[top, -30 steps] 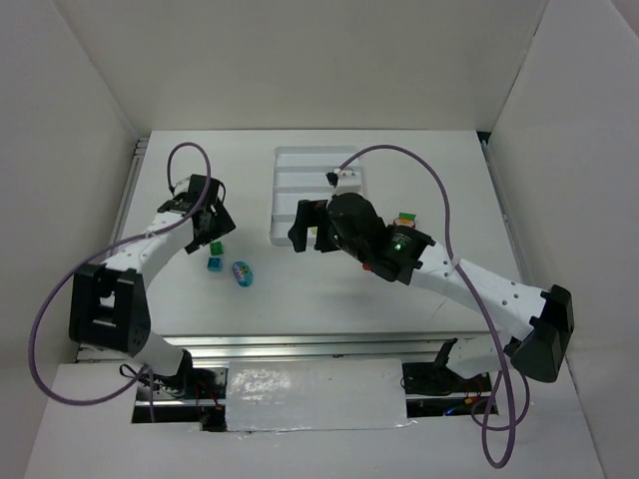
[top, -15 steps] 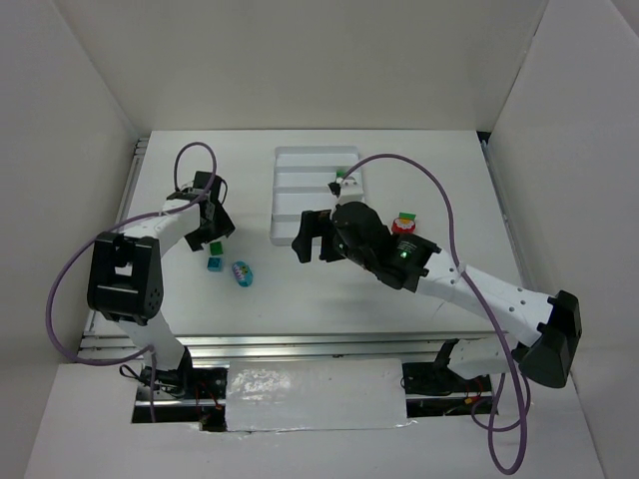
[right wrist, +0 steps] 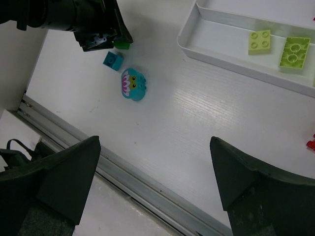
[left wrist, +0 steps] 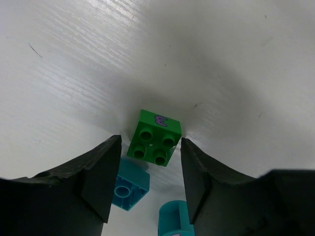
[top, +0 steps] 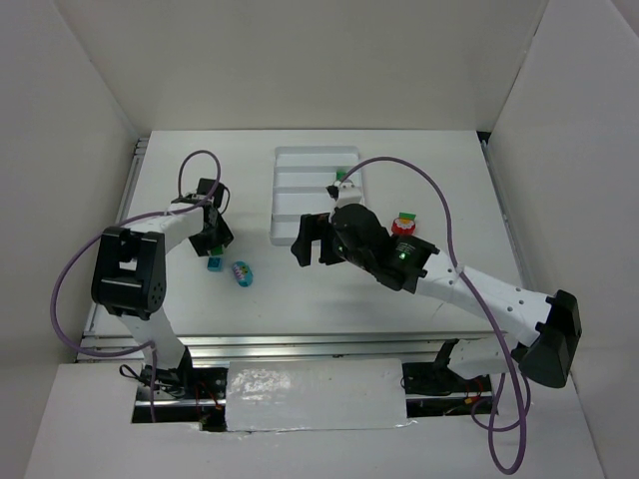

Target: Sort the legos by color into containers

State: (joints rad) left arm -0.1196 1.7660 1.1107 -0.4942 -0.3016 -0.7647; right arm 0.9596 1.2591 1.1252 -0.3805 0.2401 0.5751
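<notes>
A dark green lego point(left wrist: 154, 138) lies studs-up on the table between the tips of my left gripper point(left wrist: 150, 142). The right finger is almost at the brick and a narrow gap shows on the left side, so the jaws are still open. Just in front lie a teal lego point(left wrist: 129, 184) and a rounded teal piece point(left wrist: 176, 219). From above, the left gripper point(top: 213, 238) covers the green brick. My right gripper point(top: 318, 242) hangs open over bare table, nothing between its fingers. The white tray point(right wrist: 189, 46) holds two pale yellow-green legos point(right wrist: 259, 41) in its nearest container.
The teal piece with a painted face point(right wrist: 133, 84) and the teal brick point(right wrist: 113, 59) lie left of the tray. A red brick with a green one on top point(top: 404, 226) stands right of the tray point(top: 300, 165). White walls enclose the table; a metal rail point(right wrist: 147, 187) runs along its near edge.
The left gripper's jaws have narrowed around the green brick and its arm has come down. The right gripper has backed off a little from the tray and stays wide open.
</notes>
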